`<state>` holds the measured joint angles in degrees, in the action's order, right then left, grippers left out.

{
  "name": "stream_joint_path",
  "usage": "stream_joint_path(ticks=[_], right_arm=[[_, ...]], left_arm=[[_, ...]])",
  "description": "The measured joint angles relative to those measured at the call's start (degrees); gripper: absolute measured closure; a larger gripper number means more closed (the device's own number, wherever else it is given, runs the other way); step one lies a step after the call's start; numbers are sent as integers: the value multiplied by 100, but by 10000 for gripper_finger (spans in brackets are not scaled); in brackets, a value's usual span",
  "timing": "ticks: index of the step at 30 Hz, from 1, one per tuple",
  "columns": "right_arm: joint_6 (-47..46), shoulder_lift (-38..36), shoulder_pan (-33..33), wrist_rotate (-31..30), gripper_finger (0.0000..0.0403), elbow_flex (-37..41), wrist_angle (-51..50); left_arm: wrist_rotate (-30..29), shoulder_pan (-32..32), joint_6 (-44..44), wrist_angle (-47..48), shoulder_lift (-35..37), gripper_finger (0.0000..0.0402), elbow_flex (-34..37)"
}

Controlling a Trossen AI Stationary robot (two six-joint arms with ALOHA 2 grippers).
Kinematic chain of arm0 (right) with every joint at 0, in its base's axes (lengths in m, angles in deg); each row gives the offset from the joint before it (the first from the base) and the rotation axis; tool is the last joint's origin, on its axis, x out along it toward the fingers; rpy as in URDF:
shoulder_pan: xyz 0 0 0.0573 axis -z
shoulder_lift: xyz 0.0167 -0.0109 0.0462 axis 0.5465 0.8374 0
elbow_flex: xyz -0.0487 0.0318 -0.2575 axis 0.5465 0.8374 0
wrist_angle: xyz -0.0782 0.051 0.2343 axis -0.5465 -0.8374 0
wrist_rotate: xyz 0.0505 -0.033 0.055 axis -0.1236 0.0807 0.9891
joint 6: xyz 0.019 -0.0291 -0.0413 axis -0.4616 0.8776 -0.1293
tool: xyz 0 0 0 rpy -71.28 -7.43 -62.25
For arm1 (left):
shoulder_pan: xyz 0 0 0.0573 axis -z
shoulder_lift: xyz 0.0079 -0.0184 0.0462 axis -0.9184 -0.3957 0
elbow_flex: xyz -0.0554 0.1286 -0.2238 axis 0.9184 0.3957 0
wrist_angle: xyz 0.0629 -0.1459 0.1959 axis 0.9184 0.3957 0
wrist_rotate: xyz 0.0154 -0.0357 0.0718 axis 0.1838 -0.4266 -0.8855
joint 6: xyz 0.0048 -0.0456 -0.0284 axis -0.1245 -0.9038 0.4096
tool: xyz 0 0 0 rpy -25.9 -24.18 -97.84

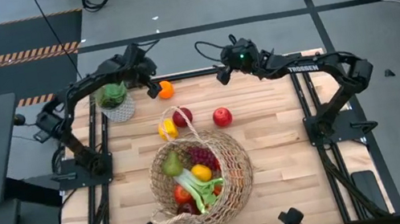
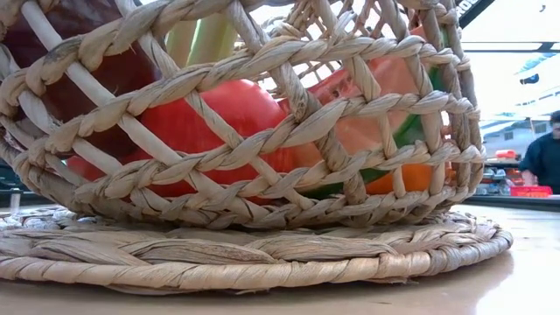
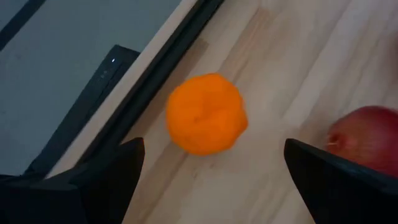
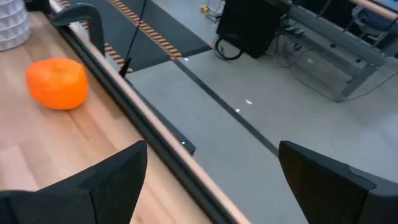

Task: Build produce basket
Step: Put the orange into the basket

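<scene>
left gripper point(image 3: 208, 171) spread wide, poised over orange point(image 3: 206, 113) at upper centre of high view, by table's far edge | light, firm, round (rolls easy), so pinch across the middle | basket point(image 1: 236, 173) lower centre, mostly full | right gripper point(image 1: 223, 72) open too, parked upper centre

The tan open-weave wicker basket point(image 1: 231, 173) sits upright toward six o'clock on the tabletop point(image 1: 288, 154), holding a green pear point(image 1: 171, 164), purple grapes point(image 1: 200, 156), a leek point(image 1: 195, 188) and red and orange fruit. Outside it, at twelve o'clock, lie a yellow bell pepper point(image 1: 167, 129) and dark red apple point(image 1: 182, 116) touching its handle, a red apple point(image 1: 222, 116) just beside, and an orange point(image 1: 166, 90) near the far edge.
</scene>
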<state>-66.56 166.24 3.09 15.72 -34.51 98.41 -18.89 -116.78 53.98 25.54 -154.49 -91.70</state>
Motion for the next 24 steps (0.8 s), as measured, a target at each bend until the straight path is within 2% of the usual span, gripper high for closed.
stream_joint_path(ticks=[5,14,20,24], right_arm=[[137,-1,272,281,37,0,88],[80,1,480,727,37,-2,-79],[78,1,480,727,37,-2,-131],[74,1,480,727,37,-2,-131]], left_arm=[[41,-62,507,95,-469,8,-259],[289,-58,1688,147,-1006,8,-274],[-189,-58,1999,-231,-1149,8,-274],[-247,-58,1996,-435,-1147,8,-274]])
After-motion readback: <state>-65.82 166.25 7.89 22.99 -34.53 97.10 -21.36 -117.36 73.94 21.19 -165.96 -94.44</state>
